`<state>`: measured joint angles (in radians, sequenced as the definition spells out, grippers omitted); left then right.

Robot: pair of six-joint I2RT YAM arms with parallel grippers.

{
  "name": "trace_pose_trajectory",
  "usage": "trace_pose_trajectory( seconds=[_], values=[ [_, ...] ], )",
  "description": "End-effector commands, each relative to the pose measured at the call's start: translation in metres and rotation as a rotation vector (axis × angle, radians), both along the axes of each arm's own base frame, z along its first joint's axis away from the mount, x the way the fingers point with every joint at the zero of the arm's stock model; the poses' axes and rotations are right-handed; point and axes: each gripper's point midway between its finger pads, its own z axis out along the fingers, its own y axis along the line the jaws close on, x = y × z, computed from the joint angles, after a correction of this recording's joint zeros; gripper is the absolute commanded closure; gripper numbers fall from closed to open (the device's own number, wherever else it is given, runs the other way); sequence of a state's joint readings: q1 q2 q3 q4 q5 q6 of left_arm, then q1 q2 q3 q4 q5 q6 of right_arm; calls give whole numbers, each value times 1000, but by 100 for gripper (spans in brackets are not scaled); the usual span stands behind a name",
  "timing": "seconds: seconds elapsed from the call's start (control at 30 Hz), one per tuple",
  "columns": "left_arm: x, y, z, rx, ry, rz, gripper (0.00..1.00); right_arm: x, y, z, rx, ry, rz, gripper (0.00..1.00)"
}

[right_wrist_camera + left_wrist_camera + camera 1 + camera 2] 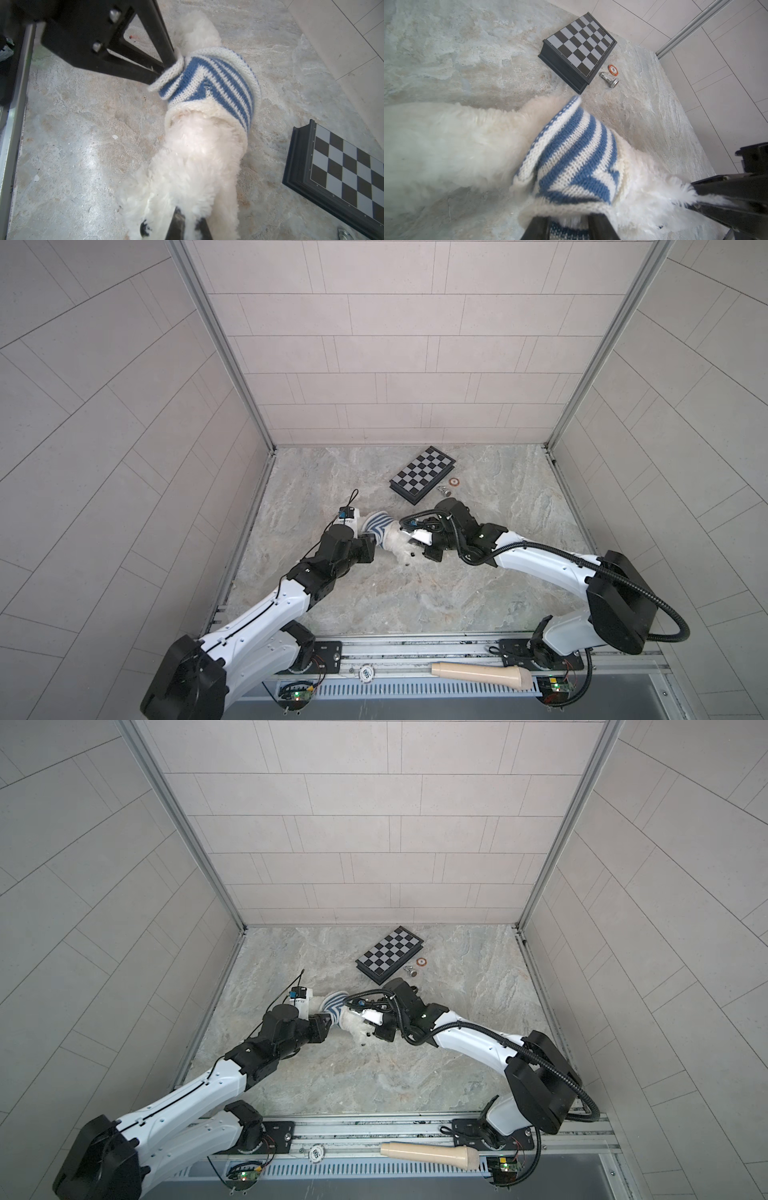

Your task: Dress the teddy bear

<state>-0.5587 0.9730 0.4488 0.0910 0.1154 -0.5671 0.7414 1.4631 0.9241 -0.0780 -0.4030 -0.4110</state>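
both top views, teddy bear: the fluffy white plush teddy bear (392,546) lies mid-way on the grey marbled stone-look table (415,597), between my two arms, near the black-and-grey chequered folding chessboard (422,475) but apart from it.
both top views, sweater: a blue-and-white striped knitted sweater (376,524) wraps the end of the body towards my left arm; the face, with its dark dots, points at my right.
both top views, arms: my left gripper (371,538) meets the knit and my right gripper (409,537) meets the fur, one at each end, so i can, i judge, stretch the bear out while the knit slides along it.
left wrist, left hand: my fingers (537,228) stand a narrow way apart with hem and fur bunched between them; i cannot tell whether they pinch it or only straddle it.
left wrist, bystanders: a silver metal chess knight (609,79) on its side and a round orange-rimmed chip (613,70) lie just beside the board, out of the way.
right wrist, right hand: my jaws are closed on a tuft of fur next to the face, an anchor, i judge, against the left arm's pull.
right wrist, sweater: it sits as a band round the body, a fluffy limb poking out past it; its folded hem touches my left finger (162,41).
progress: partly dressed, i judge; whether any limb is in a sleeve is hidden.
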Motion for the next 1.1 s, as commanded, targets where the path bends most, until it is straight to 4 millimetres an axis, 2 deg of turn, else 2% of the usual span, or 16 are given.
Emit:
trace_pose_trajectory(
  seconds=[0.0,0.1,0.3,0.47,0.7,0.87,0.93,1.07],
  values=[
    [5,-21,27,-79,-94,-87,70,-6,10,7,37,-17,51,100],
    [4,-26,26,-98,-93,-109,78,-6,9,6,35,-17,51,100],
    [4,-30,23,-129,-74,-108,86,-6,8,4,28,-18,51,100],
    [3,-28,24,-133,-73,-103,100,-7,6,2,22,-22,46,100],
    [-9,-20,23,-88,-66,-121,100,-6,-1,-1,8,-25,16,100],
    [-27,-18,17,-46,-59,-187,100,-1,-6,-2,19,-6,-44,100],
    [-32,-18,14,-31,-56,-208,100,-4,-5,0,39,14,-40,94],
    [-37,-16,10,13,-61,-211,100,-21,-1,20,141,14,17,69]
  ],
)
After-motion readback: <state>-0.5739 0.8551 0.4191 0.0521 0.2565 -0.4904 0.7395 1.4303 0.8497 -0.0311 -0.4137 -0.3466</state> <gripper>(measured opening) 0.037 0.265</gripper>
